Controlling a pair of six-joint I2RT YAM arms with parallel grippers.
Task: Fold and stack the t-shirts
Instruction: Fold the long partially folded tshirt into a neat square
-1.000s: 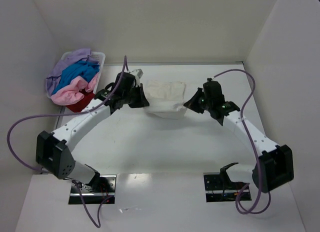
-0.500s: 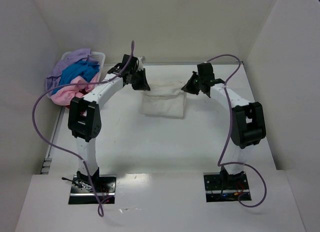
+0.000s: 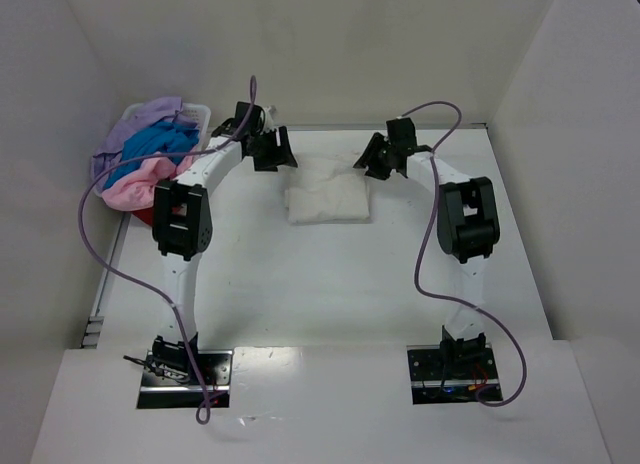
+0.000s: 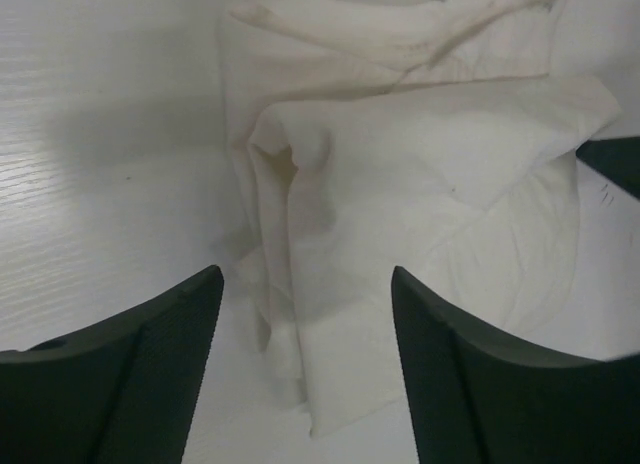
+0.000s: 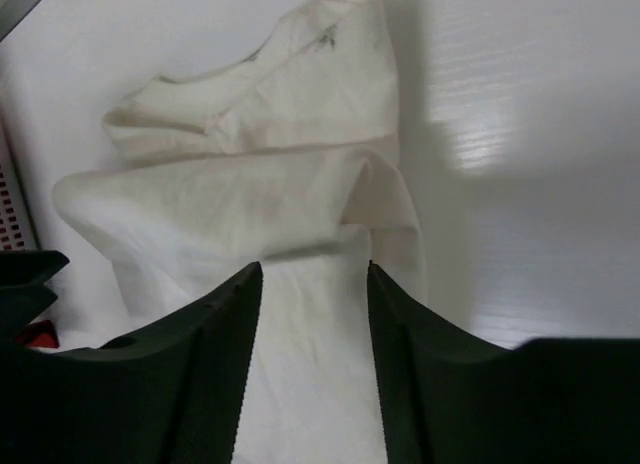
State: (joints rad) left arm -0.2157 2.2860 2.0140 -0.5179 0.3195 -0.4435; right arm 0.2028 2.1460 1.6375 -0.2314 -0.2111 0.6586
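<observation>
On table, cream-white t-shirt [image 3: 328, 199] (folded, rumpled)

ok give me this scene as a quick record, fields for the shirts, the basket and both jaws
on table: cream-white plain cloth t-shirt, folded into a rough rectangle, flat on the white table
left jaws: open, by that shirt's far left corner, gripping nothing
right jaws: open, by its far right corner, gripping nothing
basket: white plastic basket, far left corner of table
in basket: lilac shirt, bright blue shirt, pale pink shirt, red shirt, heaped unfolded
stack: not yet started
</observation>
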